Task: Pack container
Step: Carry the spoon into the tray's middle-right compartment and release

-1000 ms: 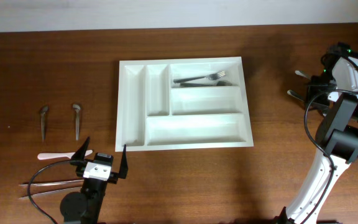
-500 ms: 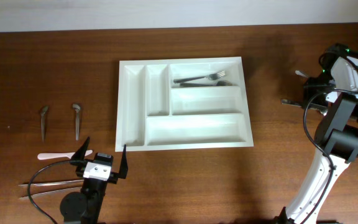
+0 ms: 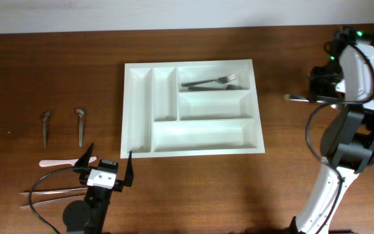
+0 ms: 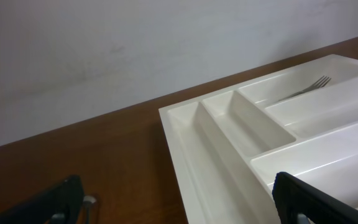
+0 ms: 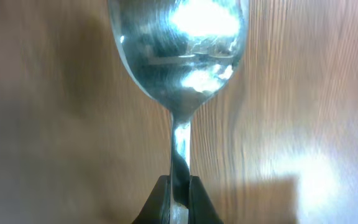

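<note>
Currently the right claw (image 5: 178, 190) is pinching a spoon (image 5: 179, 56) narrowly at its neck, well right of the white cutlery tray (image 3: 127, 110); that thin grip is risking swivel or slip. The left claw (image 3: 108, 160) is sitting apart.

Bare table (image 3: 274, 130) between container (image 3: 258, 104) and right tool (image 5: 179, 198)

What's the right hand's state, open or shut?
Shut: in the wrist view the right hand pinches a spoon at the neck, just below the bowl. Overhead, the spoon is outside the container.
</note>
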`<action>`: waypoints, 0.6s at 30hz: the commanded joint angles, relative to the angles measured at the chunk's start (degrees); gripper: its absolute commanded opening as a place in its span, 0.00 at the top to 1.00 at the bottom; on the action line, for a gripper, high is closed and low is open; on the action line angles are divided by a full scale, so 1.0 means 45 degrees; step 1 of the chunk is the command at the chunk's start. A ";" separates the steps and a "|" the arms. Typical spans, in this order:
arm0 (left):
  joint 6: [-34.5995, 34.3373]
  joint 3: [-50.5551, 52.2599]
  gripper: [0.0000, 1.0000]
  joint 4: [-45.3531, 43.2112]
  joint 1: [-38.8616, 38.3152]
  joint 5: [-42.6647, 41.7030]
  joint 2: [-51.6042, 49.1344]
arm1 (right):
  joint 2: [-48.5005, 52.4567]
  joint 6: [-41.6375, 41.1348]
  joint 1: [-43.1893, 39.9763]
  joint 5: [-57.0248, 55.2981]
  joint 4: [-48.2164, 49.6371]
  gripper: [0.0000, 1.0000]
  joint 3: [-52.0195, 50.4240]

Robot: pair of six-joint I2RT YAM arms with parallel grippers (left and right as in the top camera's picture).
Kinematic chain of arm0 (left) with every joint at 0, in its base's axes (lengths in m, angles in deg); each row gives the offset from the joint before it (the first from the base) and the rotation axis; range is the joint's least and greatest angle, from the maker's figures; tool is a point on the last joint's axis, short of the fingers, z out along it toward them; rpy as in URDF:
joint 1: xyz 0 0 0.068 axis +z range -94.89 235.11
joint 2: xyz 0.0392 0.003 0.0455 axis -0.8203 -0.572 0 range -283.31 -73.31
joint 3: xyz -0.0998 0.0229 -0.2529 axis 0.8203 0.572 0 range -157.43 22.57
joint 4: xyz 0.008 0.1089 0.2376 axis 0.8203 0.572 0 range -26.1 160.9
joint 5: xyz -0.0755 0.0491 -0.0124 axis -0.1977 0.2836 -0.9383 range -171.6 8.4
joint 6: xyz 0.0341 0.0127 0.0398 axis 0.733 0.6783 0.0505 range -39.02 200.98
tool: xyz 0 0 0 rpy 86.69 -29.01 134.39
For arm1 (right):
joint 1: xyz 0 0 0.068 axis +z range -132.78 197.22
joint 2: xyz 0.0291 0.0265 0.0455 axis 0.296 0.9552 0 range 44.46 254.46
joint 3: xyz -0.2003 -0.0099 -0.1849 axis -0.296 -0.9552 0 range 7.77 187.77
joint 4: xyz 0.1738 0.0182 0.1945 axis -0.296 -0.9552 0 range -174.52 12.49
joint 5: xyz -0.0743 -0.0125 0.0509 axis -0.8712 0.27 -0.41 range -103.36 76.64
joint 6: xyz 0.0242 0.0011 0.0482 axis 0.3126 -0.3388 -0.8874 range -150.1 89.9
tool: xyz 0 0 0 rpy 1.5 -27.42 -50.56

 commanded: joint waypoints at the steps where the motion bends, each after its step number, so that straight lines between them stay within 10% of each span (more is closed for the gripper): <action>1: 0.0112 0.0083 0.01 0.0005 0.0078 -0.0185 0.0049 | -0.0831 0.0126 0.1258 0.0680 -0.0175 0.96 0.0311; 18: 0.0112 0.0083 0.01 0.0000 0.0078 -0.0185 0.0049 | -0.1132 -0.3036 0.6523 0.1914 0.0248 0.90 0.0296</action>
